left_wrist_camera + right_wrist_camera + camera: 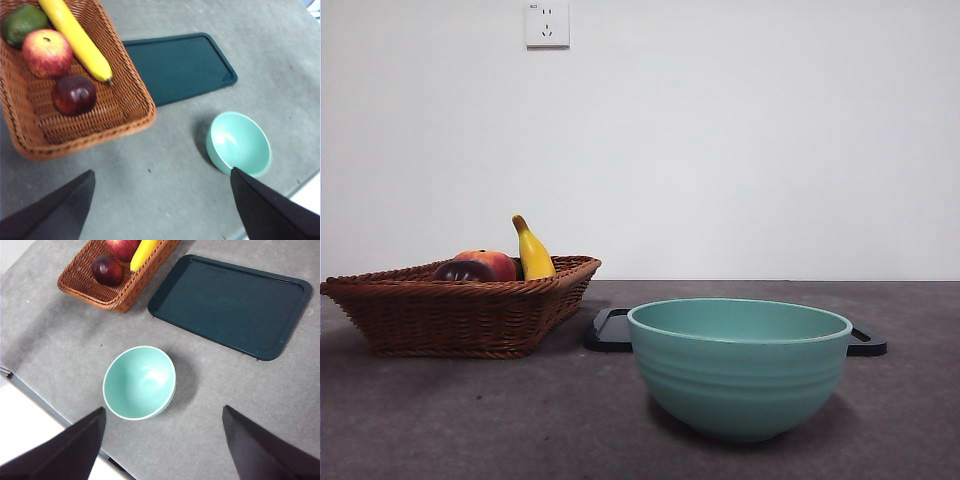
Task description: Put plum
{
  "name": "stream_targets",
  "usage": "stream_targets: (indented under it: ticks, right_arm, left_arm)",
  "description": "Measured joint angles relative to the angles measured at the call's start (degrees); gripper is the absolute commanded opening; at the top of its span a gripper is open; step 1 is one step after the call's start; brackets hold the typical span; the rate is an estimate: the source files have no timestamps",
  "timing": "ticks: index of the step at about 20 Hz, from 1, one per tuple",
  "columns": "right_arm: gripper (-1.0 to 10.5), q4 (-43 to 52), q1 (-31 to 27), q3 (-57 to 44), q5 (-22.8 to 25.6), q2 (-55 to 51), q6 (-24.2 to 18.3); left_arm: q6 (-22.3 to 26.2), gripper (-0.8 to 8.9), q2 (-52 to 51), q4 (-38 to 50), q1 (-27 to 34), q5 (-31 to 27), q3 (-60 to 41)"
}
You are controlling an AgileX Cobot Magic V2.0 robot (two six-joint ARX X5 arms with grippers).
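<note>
The dark purple plum (74, 94) lies in the brown wicker basket (127, 107), next to a red-orange peach-like fruit (47, 52), a yellow banana (76, 38) and a green fruit (22, 22). It also shows in the right wrist view (106, 270) and in the front view (463, 271) just above the basket's rim (460, 315). My left gripper (162, 202) is open and empty, high above the table beside the basket. My right gripper (162, 442) is open and empty, high above the table near the bowl.
A mint-green bowl (740, 365) stands empty at the front; it also shows in both wrist views (239, 144) (139, 382). A dark green flat tray (232, 302) lies empty behind it, beside the basket. The table's front edge (45, 407) is near the bowl.
</note>
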Motion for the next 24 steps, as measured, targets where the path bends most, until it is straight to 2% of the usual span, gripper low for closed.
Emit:
stream_targets:
  ticks: [10,14,19,24]
  right_arm:
    - [3.7,0.0,0.1,0.0,0.0,0.0,0.2]
    - [3.7,0.0,0.1,0.0,0.0,0.0,0.4]
    - [3.7,0.0,0.1,0.0,0.0,0.0,0.4]
    - [3.7,0.0,0.1,0.0,0.0,0.0,0.9]
  left_arm:
    - [-1.5,4.27,20.8,4.2,-8.3,-13.4,11.6]
    - [-1.5,4.28,30.3,6.8,-10.9,-19.2,12.7]
    - [-1.5,4.28,39.8,13.2,-11.7,-20.4,12.7]
    - [-1.4,4.28,49.2,19.2,-12.4,-24.4,12.7]
